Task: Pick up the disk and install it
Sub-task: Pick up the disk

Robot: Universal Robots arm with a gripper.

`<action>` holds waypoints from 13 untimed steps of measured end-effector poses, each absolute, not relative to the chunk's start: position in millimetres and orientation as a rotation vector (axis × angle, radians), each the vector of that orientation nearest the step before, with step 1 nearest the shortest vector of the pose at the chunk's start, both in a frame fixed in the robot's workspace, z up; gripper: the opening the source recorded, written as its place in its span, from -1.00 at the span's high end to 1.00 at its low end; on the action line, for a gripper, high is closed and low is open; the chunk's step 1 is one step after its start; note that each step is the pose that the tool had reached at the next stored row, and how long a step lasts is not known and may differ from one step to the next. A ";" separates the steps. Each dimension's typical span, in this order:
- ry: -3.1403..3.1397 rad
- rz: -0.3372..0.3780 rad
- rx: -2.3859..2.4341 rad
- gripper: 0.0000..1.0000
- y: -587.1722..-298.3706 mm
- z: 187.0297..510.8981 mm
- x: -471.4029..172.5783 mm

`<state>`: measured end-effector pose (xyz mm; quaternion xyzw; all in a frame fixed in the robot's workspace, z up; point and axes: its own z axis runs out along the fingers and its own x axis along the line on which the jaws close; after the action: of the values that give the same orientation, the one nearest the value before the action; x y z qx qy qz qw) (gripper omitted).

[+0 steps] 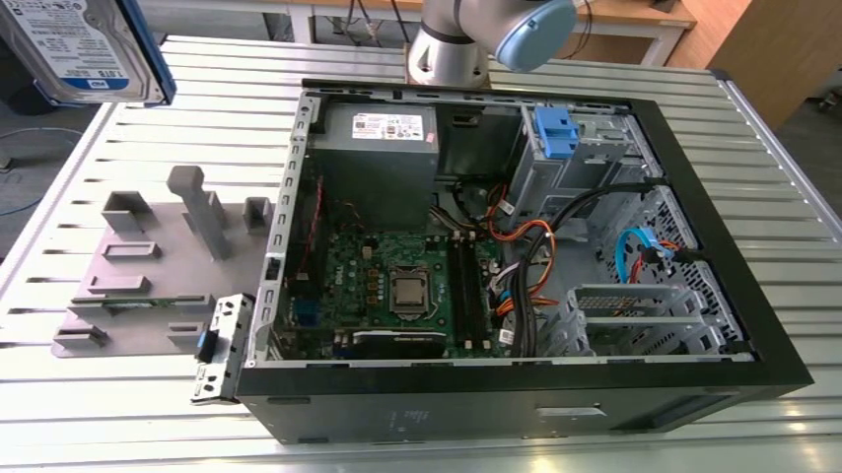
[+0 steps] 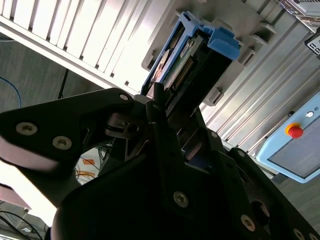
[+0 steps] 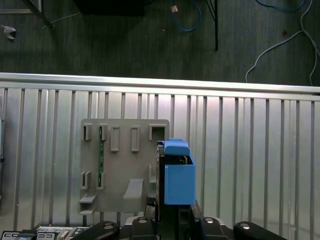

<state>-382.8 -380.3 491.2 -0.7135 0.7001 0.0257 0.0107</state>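
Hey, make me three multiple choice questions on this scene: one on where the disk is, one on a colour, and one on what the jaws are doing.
1. Where is the disk?
A. Held in the air over the grey holder
B. Lying flat on that holder
C. Slotted upright in that holder

2. What colour is the frame round the disk?
A. Red
B. Blue
C. Green

3. How do the jaws stand?
A. Open and empty
B. Open round the disk, not touching
C. Shut on the disk

Answers:
1 A: the first wrist view looks down past the disk onto the holder.
2 B: the frame shows blue in both wrist views.
3 C: the second wrist view shows them clamped on it.
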 end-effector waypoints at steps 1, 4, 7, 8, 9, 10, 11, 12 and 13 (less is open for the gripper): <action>2.184 0.080 -2.227 0.30 -380.4 491.2 -382.1; 2.184 0.080 -2.227 0.30 -380.3 491.3 -379.0; 2.185 0.080 -2.226 0.30 -380.3 491.2 -375.3; 2.184 0.080 -2.226 0.30 -380.3 491.2 -374.0; 2.184 0.080 -2.226 0.30 -380.3 491.2 -372.9; 2.184 0.080 -2.226 0.30 -380.3 491.3 -371.6; 2.184 0.080 -2.226 0.30 -380.3 491.2 -370.5; 2.185 0.080 -2.226 0.30 -380.3 491.3 -369.3; 2.184 0.080 -2.226 0.30 -380.3 491.2 -368.0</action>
<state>-368.0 -380.3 491.2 -0.7135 0.7001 0.0258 0.0108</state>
